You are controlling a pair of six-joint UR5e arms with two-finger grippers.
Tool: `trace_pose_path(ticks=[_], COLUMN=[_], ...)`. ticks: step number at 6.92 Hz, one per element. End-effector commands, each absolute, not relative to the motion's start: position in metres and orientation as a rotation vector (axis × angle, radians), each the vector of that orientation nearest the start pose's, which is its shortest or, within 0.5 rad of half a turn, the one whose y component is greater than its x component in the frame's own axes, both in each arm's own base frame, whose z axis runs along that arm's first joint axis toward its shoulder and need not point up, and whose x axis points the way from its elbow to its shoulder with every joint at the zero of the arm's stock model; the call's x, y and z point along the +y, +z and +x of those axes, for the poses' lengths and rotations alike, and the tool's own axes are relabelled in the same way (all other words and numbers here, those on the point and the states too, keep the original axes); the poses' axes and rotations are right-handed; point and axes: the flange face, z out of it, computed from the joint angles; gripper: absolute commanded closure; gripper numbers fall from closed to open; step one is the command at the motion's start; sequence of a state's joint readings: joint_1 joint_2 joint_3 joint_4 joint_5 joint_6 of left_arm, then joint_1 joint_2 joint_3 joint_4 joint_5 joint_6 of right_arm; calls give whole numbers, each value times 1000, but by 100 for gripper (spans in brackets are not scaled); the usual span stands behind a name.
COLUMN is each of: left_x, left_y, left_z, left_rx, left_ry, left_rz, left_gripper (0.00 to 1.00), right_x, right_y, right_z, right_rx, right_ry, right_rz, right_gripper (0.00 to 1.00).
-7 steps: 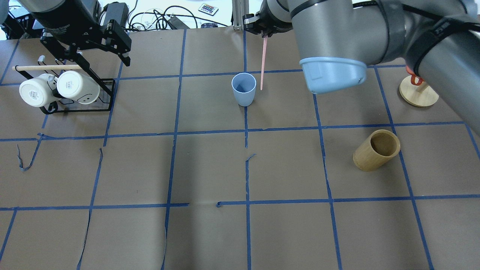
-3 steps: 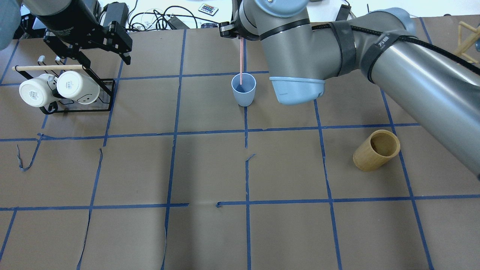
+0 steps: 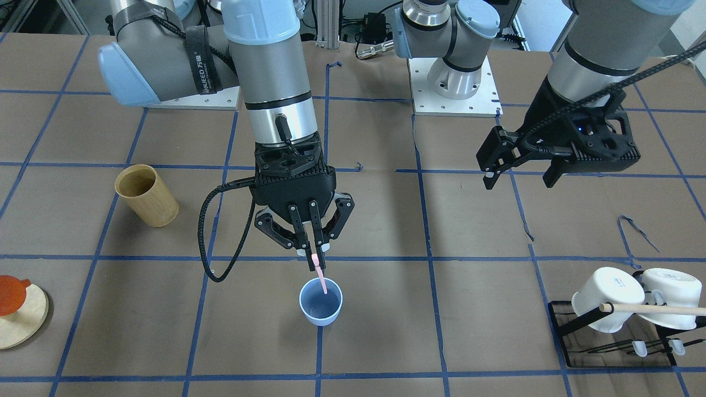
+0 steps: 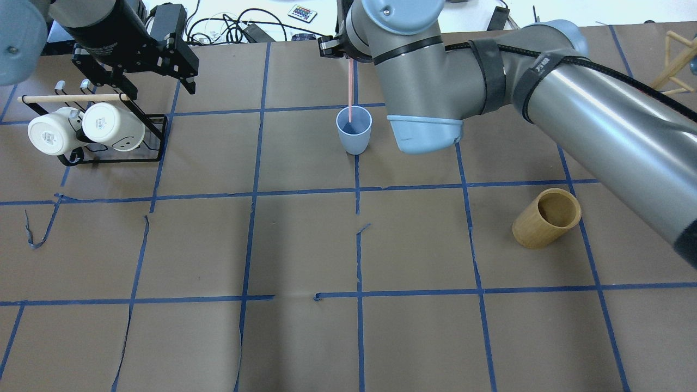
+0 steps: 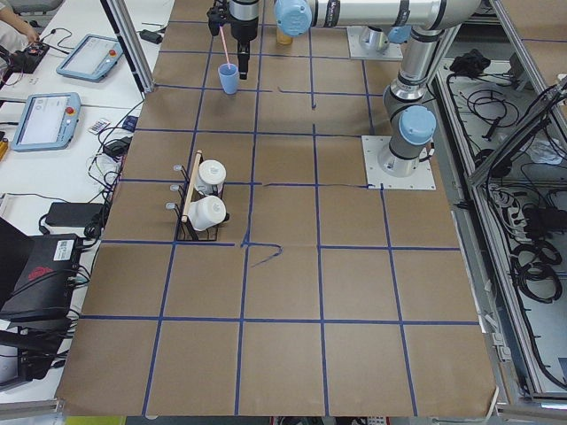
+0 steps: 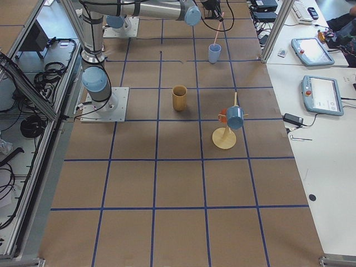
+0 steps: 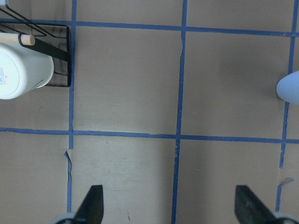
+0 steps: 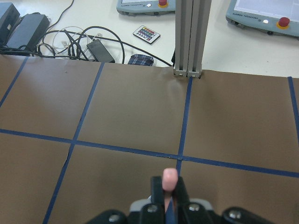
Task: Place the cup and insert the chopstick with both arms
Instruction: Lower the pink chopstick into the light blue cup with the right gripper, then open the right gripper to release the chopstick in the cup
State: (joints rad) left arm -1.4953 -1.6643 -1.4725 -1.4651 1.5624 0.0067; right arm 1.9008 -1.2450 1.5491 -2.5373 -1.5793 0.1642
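You have just edged the right arm sideways and down. A second ago the chopstick (image 3: 320, 275) hung outside the cup (image 3: 320, 309), off to one side of its rim; now it hangs upright with its lower end dipped into the cup's mouth. The right end effector (image 3: 313, 252) stays pinched shut on the stick's top, and the wrist view shows the pink end nipped between the fingers. The left end effector (image 3: 519, 180) has drifted only slightly; it hovers near the mug rack (image 4: 109, 155), its fingers spread wide and holding nothing.

The cup stands upright on a blue tape line toward the far middle of the counter (image 4: 305, 245), so placing looks done. I judge that inserting needs only a release, perhaps after a little more lowering.

The counter is covered in brown paper gridded with blue tape that is torn and lifting in places. A bamboo cylinder (image 4: 546, 218) stands well apart from the cup. Beyond the far edge, white desks carry cables, a remote (image 8: 146, 33) and teach pendants (image 6: 320, 94).
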Motion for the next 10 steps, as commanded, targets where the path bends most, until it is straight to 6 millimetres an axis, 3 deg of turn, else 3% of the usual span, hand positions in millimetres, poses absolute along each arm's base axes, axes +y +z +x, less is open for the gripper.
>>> trace_pose_path(ticks=[1,2,3,5,6,7,10], left_x=[-547,-547,-548,-546,-546,-547,-546], left_y=[500,500,499,500,500,499,499], left_z=[-97,-98,-98,-98,-98,-98,-98], left_rx=[3136,3136,3136,3137,3137,3137,3139], left_ry=[-191,-188,-188,-179,-179,-176,-174], left_rz=[-91,-86,-88,-86,-86,-86,-86], left_gripper=[0,0,0,0,0,0,0], right_x=[-576,-575,-575,-573,-559,-547,-526], right_y=[420,419,418,438,454,469,463], right_z=[337,337,337,330,313,285,192], right_rx=[2836,2839,2839,2837,2914,3000,3146], right_ry=[-934,-930,-924,-949,-822,-647,-77], right_rz=[-228,-230,-215,-175,-154,-104,106], right_gripper=[100,56,3,0,0,0,0])
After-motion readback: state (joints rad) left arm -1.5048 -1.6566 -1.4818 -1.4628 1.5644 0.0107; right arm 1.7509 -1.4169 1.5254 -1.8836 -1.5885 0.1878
